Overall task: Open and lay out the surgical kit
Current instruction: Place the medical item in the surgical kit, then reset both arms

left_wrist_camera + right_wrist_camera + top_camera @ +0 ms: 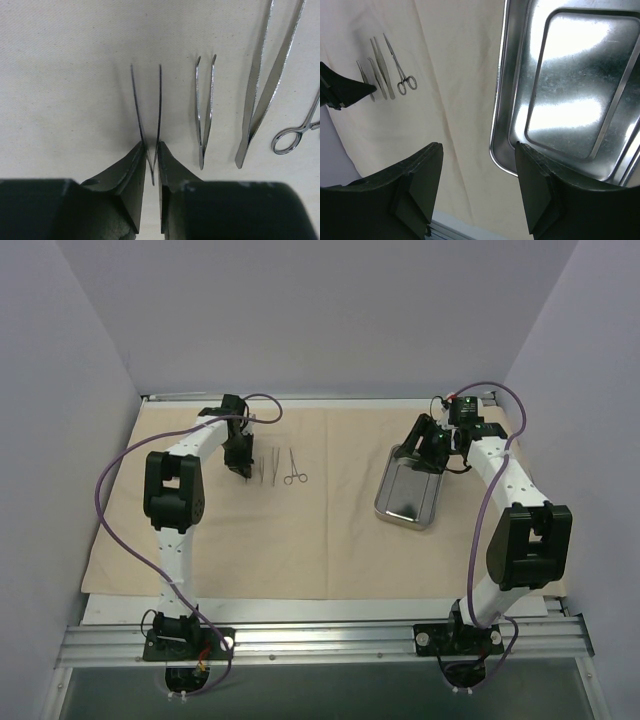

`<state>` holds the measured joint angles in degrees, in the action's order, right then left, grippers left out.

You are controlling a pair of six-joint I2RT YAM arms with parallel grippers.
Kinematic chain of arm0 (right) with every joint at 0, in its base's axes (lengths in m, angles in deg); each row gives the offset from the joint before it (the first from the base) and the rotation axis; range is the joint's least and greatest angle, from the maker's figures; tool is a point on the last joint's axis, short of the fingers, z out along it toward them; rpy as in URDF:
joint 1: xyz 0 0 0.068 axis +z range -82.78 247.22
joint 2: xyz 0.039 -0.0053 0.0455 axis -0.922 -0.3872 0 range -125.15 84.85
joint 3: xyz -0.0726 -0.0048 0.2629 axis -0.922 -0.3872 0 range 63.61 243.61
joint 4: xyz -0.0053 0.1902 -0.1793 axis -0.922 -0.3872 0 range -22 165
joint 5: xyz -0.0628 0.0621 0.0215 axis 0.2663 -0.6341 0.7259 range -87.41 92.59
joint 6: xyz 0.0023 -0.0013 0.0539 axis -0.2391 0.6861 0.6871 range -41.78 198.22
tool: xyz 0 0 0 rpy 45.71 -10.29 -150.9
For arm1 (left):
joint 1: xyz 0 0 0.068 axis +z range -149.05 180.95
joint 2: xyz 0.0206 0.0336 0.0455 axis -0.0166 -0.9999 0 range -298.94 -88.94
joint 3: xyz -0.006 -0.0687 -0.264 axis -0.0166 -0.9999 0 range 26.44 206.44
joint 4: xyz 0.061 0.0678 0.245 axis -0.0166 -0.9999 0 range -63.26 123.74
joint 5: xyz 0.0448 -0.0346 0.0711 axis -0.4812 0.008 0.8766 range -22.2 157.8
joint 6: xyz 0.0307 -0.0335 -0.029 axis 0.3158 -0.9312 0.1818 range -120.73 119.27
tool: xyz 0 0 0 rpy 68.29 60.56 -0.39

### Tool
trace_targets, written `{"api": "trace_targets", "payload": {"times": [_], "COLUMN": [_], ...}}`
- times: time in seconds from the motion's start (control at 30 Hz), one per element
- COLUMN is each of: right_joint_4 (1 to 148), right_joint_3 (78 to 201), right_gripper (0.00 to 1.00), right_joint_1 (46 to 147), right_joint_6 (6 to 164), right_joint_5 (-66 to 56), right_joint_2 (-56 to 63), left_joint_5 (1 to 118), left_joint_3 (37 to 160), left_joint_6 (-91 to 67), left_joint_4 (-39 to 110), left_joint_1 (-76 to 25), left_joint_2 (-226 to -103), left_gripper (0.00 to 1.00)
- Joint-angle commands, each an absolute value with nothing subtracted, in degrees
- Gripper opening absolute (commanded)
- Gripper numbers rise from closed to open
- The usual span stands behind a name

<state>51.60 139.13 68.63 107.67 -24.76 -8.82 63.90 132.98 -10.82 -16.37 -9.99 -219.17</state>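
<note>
Both apart | left hand (151,145) barely, astride tweezers (160,100), grip unclear | right hand (479,147) wide over tray rim (501,100)

This is looking like a robotics lab, with a boxed-in test cell rather than a clinic or a home. Plain pale walls (320,310) are closing in the desk (330,608) on three sides. A white left arm (175,490) and right arm (525,540) are standing bolted to an aluminium rail (330,642) running along the near edge, with purple cables (99,485) looping loose beside them. A beige cloth (330,540) is covering most of the desk, and a steel tray (408,502) and a few thin metal instruments (275,468) are lying on it.
</note>
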Motion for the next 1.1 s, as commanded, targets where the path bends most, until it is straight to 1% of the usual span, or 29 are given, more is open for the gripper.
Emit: {"api": "trace_targets", "payload": {"times": [0.0, 0.17, 0.4, 0.6, 0.73, 0.8, 0.83, 0.87, 0.9, 1.03, 1.07], "right_joint_4": [51.4, 51.7, 52.0, 51.3, 48.7, 47.7, 47.8, 47.8, 47.9, 48.5, 48.4], "right_joint_3": [139.7, 139.5, 139.2, 138.8, 139.0, 138.1, 137.4, 136.9, 136.4, 134.1, 133.9], "right_gripper": [0.59, 0.59, 0.59, 0.59, 0.61, 0.63, 0.66, 0.73, 0.99, 1.0, 1.0], "right_joint_1": [68.2, 68.2, 68.2, 68.2, 68.5, 68.6, 68.6, 68.6, 68.6, 69.2, 69.5], "right_joint_6": [106.9, 107.0, 107.4, 107.0, 105.5, 104.2, 103.9, 103.4, 103.3, 103.1, 102.8], "right_joint_5": [-25.4, -25.8, -26.1, -24.7, -23.0, -22.4, -22.3, -21.9, -21.4, -20.9, -20.4], "right_joint_2": [-9.3, -9.0, -8.7, -8.1, -8.3, -8.1, -7.4, -6.9, -6.6, -4.5, -4.4], "left_joint_5": [65.4, 65.4, 65.3, 64.6, 60.7, 57.0, 55.7, 52.8, 51.3, 44.5, 43.4], "left_joint_3": [135.0, 135.0, 134.2, 131.9, 129.7, 126.4, 125.1, 123.7, 120.8, 112.3, 110.6], "left_joint_6": [-9.6, -9.6, -9.8, -11.6, -13.8, -15.7, -16.5, -17.2, -18.7, -23.7, -24.7], "left_joint_4": [-17.0, -17.1, -17.4, -17.4, -17.1, -16.0, -14.4, -13.5, -12.4, -3.6, -2.1], "left_joint_1": [-9.6, -9.4, -8.9, -8.0, -7.8, -7.7, -7.7, -7.7, -7.7, -7.8, -7.9], "left_joint_2": [-220.5, -219.7, -217.7, -211.6, -205.4, -202.9, -200.2, -198.8, -197.4, -188.7, -187.4], "left_gripper": [0.25, 0.34, 0.36, 0.38, 0.39, 0.4, 0.41, 0.42, 0.43, 0.48, 0.93]}}
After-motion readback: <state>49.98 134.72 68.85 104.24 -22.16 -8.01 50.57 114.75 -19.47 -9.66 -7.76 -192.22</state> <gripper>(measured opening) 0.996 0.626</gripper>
